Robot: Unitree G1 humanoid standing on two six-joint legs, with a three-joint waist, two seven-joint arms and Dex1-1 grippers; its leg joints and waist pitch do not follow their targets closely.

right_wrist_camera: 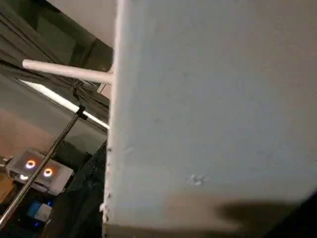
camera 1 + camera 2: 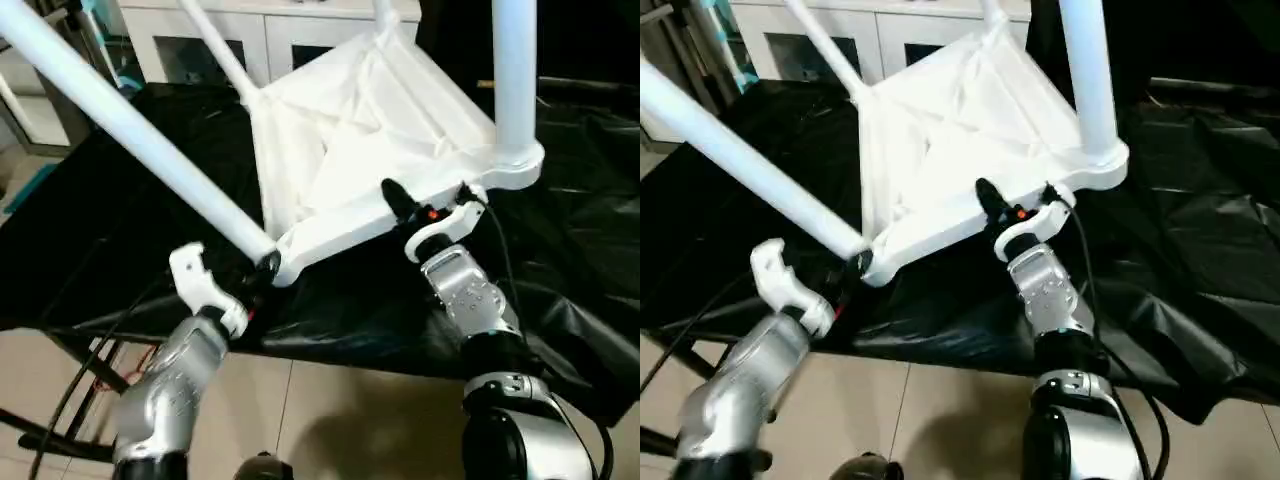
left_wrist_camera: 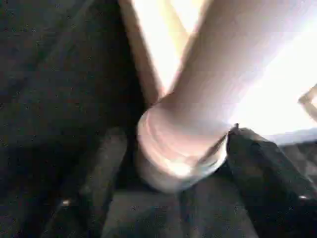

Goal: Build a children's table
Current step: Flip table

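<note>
the right gripper clamps the tabletop rim; the left gripper straddles the leg base, jaws wide. risk: unseated leg tips sideways.

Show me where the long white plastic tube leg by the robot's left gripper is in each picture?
Left eye view: long white plastic tube leg, slanting from upper left to the table's near corner.
Right eye view: same slant.
Left wrist view: close up.
Right wrist view: cannot tell.
Shared landmark: black cloth.
</note>
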